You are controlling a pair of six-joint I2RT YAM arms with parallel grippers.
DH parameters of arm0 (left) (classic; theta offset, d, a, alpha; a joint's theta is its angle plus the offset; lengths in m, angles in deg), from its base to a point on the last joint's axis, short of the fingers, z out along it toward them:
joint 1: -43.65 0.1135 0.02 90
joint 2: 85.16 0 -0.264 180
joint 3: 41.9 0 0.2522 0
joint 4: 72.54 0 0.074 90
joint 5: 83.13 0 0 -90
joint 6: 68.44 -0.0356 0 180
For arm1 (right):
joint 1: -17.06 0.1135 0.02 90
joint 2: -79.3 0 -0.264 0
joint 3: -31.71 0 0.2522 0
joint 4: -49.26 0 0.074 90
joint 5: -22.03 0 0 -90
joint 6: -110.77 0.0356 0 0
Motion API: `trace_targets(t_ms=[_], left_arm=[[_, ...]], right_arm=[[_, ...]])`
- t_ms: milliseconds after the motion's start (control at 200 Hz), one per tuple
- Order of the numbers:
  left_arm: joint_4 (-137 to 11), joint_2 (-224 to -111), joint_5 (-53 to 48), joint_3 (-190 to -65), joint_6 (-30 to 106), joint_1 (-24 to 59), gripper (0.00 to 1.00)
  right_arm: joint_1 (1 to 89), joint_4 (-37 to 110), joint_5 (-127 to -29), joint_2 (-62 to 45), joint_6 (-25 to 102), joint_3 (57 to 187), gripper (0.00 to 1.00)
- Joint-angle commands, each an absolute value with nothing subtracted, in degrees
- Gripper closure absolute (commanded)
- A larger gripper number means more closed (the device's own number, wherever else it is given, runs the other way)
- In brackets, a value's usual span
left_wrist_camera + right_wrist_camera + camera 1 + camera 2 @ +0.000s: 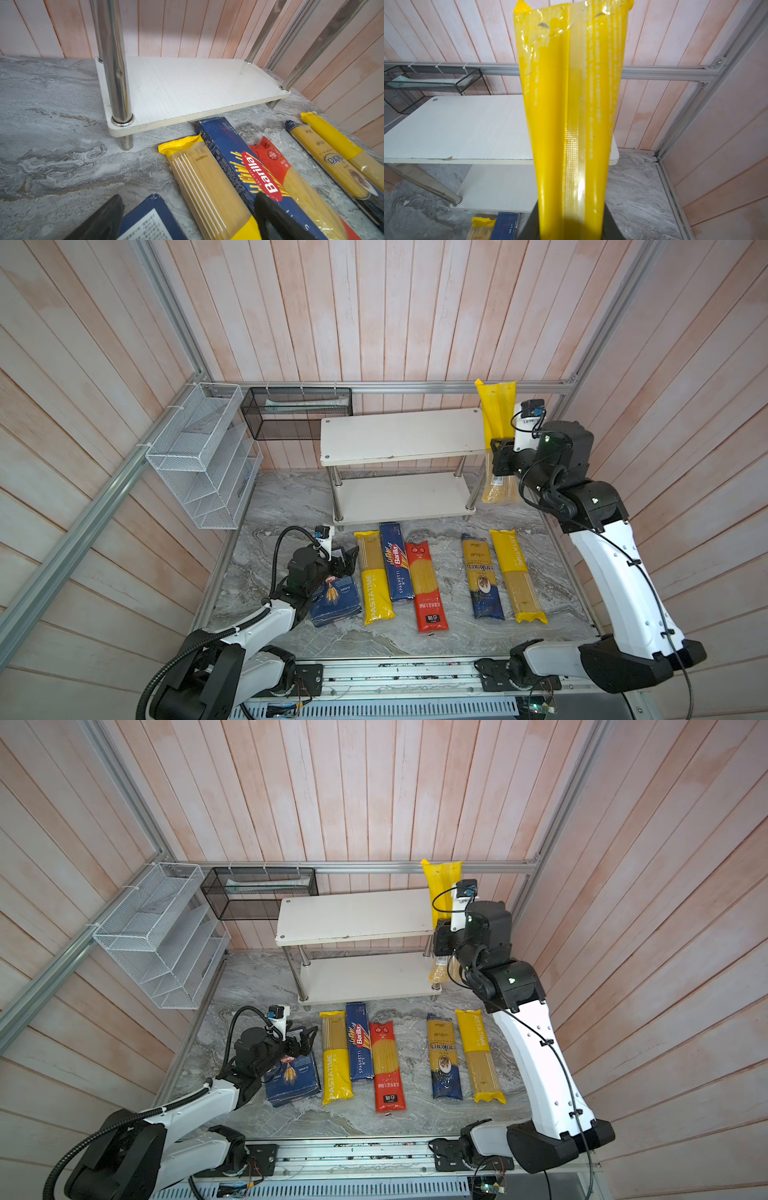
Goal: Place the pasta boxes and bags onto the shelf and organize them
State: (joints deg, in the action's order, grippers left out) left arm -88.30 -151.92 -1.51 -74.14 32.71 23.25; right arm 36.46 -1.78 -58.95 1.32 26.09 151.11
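Yellow-and-clear plastic spaghetti bag (496, 414) upright, clamped mid-length in right claw (501, 457): yellow end above the claw, clear end below. Two-tier white-board shelf with chrome posts (399, 435) just beside that claw. Well below it on grey marble table (291, 497): narrow dark blue Barilla box (397, 562), red-and-clear bag (426, 580), gold-and-blue bag (484, 576), yellow PASTATIME bag (374, 576), second yellow bag (517, 576). Left claw (348, 558) jaws apart over wide dark blue cardboard box (336, 601). Black mesh basket (266, 423), beyond shelf from right claw, holds pale flat pack (307, 405).
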Motion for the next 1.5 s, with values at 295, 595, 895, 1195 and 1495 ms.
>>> trace_targets(t_ms=[295, 595, 895, 1195, 1495], left_arm=[[-88.06, -151.71, -0.40, -75.70, 31.24, 22.91, 0.00], [-88.36, -151.17, -0.42, -75.26, 31.27, 22.92, 0.00], [-88.71, -150.18, -1.97, -74.91, 32.17, 22.90, 0.00], [-88.59, -149.87, 0.20, -74.46, 31.49, 22.91, 0.00], [-88.53, -149.93, 0.01, -74.52, 31.53, 22.89, 0.00]], right_arm=[[30.26, 2.05, -66.74, -10.80, 24.06, 167.33, 0.96], [29.63, -0.99, -66.02, -16.57, 22.39, 173.47, 0.96], [29.37, -1.81, -66.50, -23.34, 22.27, 180.21, 0.95], [29.19, -3.55, -66.81, -32.58, 22.24, 191.26, 0.95], [28.92, -1.24, -66.72, -36.37, 23.10, 191.81, 0.91]])
